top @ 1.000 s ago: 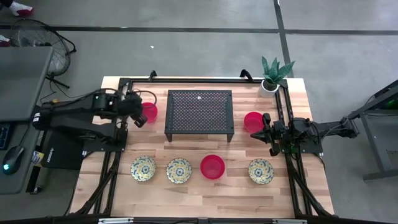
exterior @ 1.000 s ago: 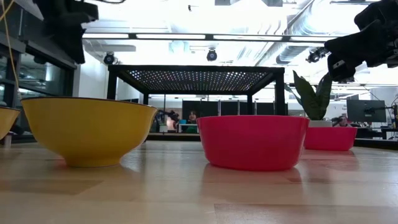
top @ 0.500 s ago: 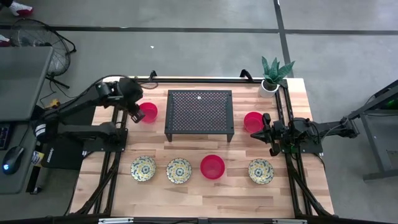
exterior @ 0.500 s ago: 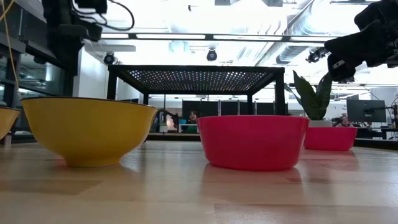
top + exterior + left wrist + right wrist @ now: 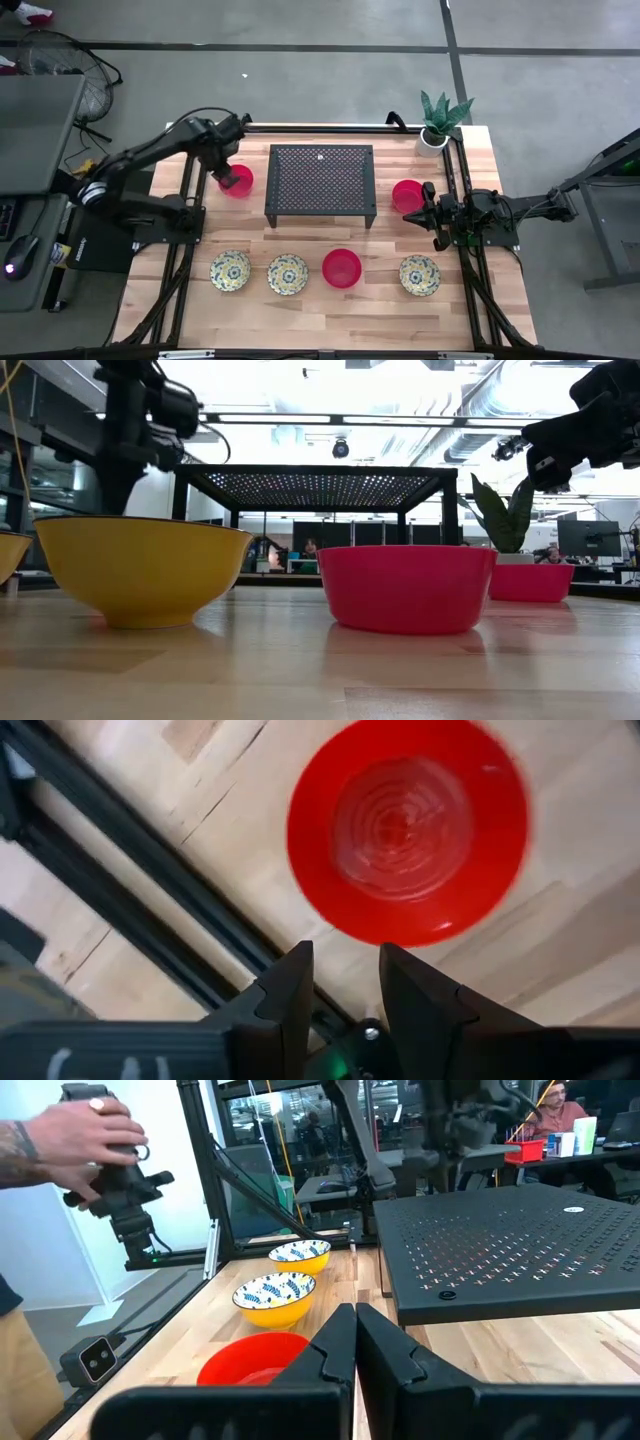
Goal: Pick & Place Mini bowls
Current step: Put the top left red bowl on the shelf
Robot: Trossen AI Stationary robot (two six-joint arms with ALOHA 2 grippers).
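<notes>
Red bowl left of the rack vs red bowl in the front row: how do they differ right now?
The plain red round bowl left of the black perforated rack sits alone by the table's left edge, with the left claw above it, part open. The plain red round bowl in the front row stands between cream-yellow floral bowls, with no claw near. Both are upright, empty, of like size and colour.
</notes>
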